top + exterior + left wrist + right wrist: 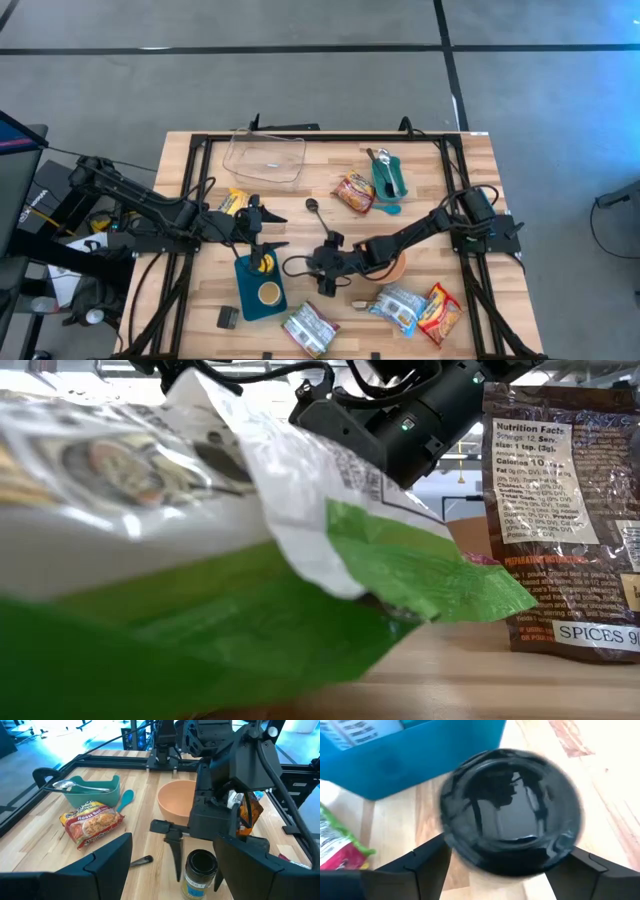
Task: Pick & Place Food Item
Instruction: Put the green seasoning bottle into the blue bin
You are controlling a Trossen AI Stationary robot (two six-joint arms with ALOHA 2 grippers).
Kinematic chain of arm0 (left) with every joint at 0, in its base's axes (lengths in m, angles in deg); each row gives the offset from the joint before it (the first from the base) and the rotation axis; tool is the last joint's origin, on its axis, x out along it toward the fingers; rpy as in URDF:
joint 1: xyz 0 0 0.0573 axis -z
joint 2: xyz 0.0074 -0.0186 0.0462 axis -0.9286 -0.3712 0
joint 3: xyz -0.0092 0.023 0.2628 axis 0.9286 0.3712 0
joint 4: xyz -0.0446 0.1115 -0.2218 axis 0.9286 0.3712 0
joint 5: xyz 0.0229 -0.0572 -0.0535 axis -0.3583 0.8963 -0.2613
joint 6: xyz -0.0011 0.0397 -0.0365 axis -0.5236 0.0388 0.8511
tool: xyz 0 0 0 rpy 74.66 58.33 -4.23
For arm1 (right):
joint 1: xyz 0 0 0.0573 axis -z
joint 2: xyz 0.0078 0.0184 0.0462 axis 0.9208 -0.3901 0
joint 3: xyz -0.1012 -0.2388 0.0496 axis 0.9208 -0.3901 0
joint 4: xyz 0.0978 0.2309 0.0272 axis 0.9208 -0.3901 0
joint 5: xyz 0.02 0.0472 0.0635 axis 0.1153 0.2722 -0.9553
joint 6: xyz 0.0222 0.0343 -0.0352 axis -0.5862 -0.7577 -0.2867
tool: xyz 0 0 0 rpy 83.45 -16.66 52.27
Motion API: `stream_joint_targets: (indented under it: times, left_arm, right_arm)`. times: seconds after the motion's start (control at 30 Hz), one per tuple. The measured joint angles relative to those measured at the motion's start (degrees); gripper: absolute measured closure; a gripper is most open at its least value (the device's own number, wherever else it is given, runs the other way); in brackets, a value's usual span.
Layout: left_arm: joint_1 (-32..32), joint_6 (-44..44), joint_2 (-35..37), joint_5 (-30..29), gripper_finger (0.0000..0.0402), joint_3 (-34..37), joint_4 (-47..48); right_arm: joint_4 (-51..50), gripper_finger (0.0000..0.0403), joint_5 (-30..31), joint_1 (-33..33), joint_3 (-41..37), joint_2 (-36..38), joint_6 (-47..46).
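A small jar with a black lid [200, 862] and a yellow label stands upright on the wooden table, near its middle. My right gripper [325, 278] reaches down over it, slanting from the table's right. It is open, with one finger [174, 851] on each side of the lid [512, 812]. My left gripper [258, 235] is open and holds nothing. It hovers above the far end of a blue tray [250, 300] that carries a banana [265, 263] and a round cup [268, 293]. My right gripper's fingers flank the black lid's rim [451, 845], coming slantwise from above. The jar stands on the table. I cannot tell whether the fingers touch the lid.
A peach bowl [176, 800] stands to the right of the jar. Farther off are a teal holder with a spoon [95, 791], a rice packet [92, 822], a clear tub [265, 157] and a black ladle [315, 210]. Several packets [400, 308] lie near the front edge; one green-white packet [200, 560] fills the low view.
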Motion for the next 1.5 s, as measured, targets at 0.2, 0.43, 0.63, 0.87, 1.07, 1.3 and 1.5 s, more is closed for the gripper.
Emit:
stream_joint_targets:
  times: [0.2, 0.43, 0.63, 0.87, 1.07, 1.3, 1.5]
  left_arm:
    - [0.0, 0.0, 0.0, 0.2, 0.0128, 0.0, 0.0]
    - [0.0, 0.0, 0.0, 0.2, 0.0128, 0.0, 0.0]
    - [0.0, -0.1, 0.0, 0.1, 0.0128, 0.0, 0.0]
    - [0.0, -0.1, 0.0, -0.1, 0.0128, 0.0, 0.0]
    - [0.0, -0.7, 0.0, -0.1, 0.0128, 0.5, -1.0]
    - [-0.1, -3.4, 0.0, -0.1, 0.0128, 4.0, -5.3]
    - [-0.1, -4.1, 0.0, -0.1, 0.0128, 4.3, -5.9]
  right_arm:
    - [-0.2, 0.0152, 0.0, 0.0, 0.0, 0.0, -0.1]
    - [-0.2, 0.0207, 0.0, 0.0, 0.0, 0.0, 0.0]
    - [-0.2, 0.0245, 0.0, 0.0, 0.0, 0.0, 0.2]
    - [-0.2, 0.0237, 0.0, 0.0, 0.0, 0.0, 0.4]
    - [-0.3, 0.0242, 0.0, 0.0, 0.0, 0.1, 1.7]
    - [-0.8, 0.0245, 0.0, 0.1, 0.0, 0.5, 2.8]
    - [-2.3, 0.0247, 0.2, 0.1, 0.0, 3.5, 2.8]
